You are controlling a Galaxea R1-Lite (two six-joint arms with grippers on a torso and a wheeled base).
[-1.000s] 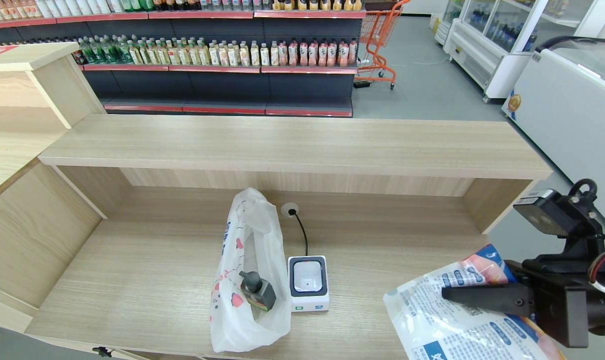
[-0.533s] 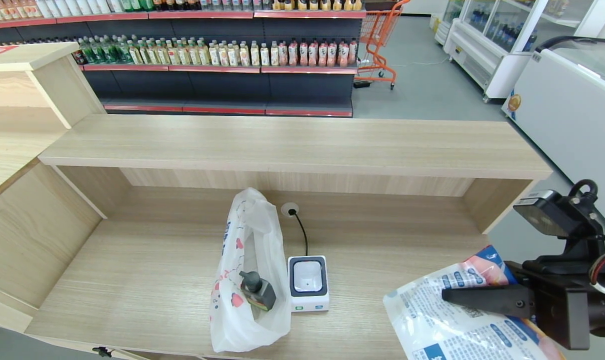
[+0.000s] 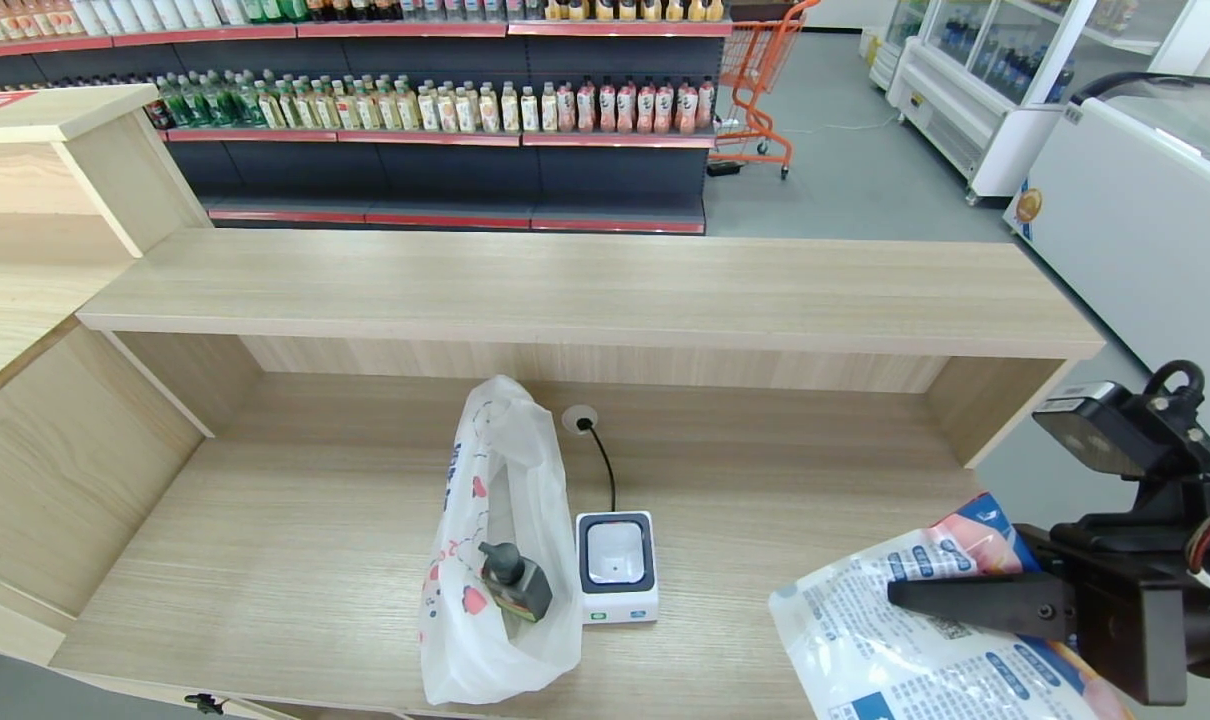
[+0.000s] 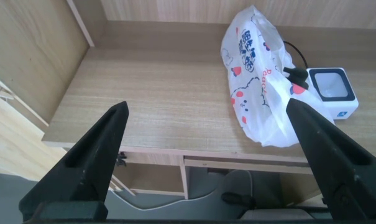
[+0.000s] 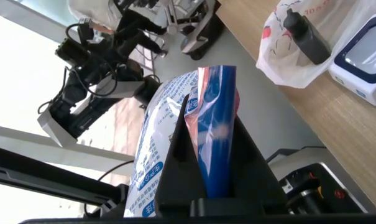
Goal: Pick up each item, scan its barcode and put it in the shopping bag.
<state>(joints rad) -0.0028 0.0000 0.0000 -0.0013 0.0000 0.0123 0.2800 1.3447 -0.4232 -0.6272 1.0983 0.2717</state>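
The white shopping bag (image 3: 485, 520) with red prints stands on the wooden counter (image 3: 295, 540), mouth open, with a dark pump bottle (image 3: 517, 581) inside. Close beside it on the right is the white barcode scanner (image 3: 617, 566), window up. Past the counter's front right corner, my right gripper (image 3: 905, 603) is shut on a white and blue pouch (image 3: 895, 655), whose printed side faces up. The right wrist view has the pouch (image 5: 169, 118) pinched on edge between the fingers (image 5: 250, 155). My left gripper (image 4: 206, 162) is open, held above the counter's front edge, left of the bag (image 4: 256, 74).
A raised wooden ledge (image 3: 585, 290) runs along the back of the counter, with side walls at both ends. The scanner's black cable (image 3: 605, 465) leads to a hole in the counter. Shelves of bottles (image 3: 435, 105) and freezers (image 3: 1135, 200) stand beyond.
My right gripper and the pouch have drifted very slightly to the right and down. Nothing on the counter has moved.
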